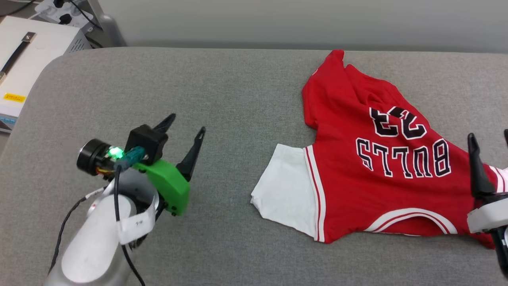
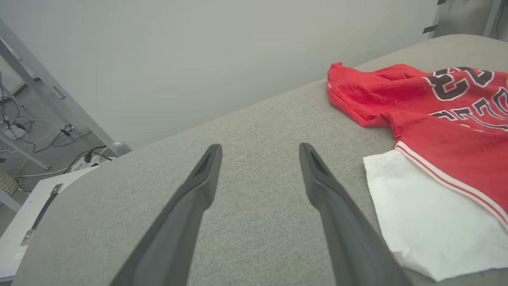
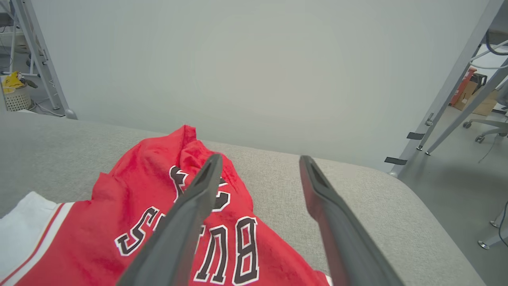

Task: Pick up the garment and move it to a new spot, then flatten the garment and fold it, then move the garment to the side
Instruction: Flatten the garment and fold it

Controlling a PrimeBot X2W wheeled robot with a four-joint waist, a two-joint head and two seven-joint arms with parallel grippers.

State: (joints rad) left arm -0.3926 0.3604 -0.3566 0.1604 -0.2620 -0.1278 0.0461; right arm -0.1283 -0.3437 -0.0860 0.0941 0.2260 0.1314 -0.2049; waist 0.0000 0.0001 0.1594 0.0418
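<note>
Left gripper [image 1: 187, 122], right gripper [image 3: 258, 159]: jaws wide, empty.
Flattening: we should tug hem corners of the red, white-sleeved jersey T-shirt [image 1: 357, 186] apart.

Silvery-white forearm [image 1: 93, 242], black cable [image 1: 117, 198], green bracket [image 1: 168, 184], glowing green light [image 1: 115, 151], left gripper [image 1: 187, 123] with long dark fingers [image 1: 190, 157]

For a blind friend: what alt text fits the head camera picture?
A red T-shirt with white sleeves and a "BULLS 23" print, upside down here, lies rumpled on the right of a grey padded table. The left gripper is open over bare table beside it; the right gripper, open, is at the shirt's right edge.
</note>
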